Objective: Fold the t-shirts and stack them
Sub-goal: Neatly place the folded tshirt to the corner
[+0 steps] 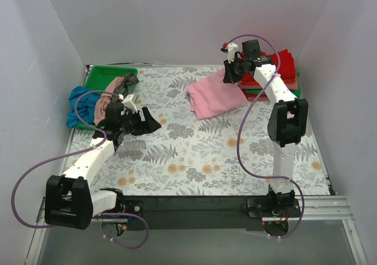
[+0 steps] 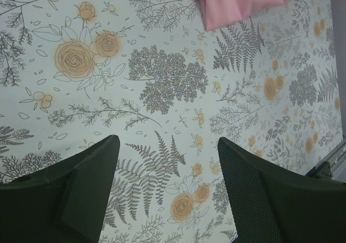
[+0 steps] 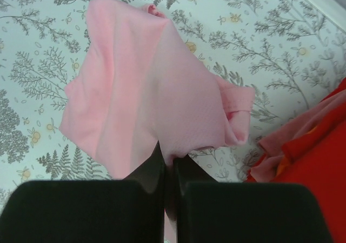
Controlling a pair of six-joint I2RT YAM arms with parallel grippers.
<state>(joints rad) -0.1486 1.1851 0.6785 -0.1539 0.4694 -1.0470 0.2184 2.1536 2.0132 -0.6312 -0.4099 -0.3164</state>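
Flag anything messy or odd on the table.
The pink shirt, far centre, is crumpled rather than flat, one edge pinched in the shut right tool. Far left, a blue shirt and others spill over the sides of the tray in a heap.

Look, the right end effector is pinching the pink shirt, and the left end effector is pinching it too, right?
Not quite. The right end effector is shut on the pink shirt, but the left end effector is open and holds nothing. Only the floral table shows between its fingers. The left wrist view shows this.
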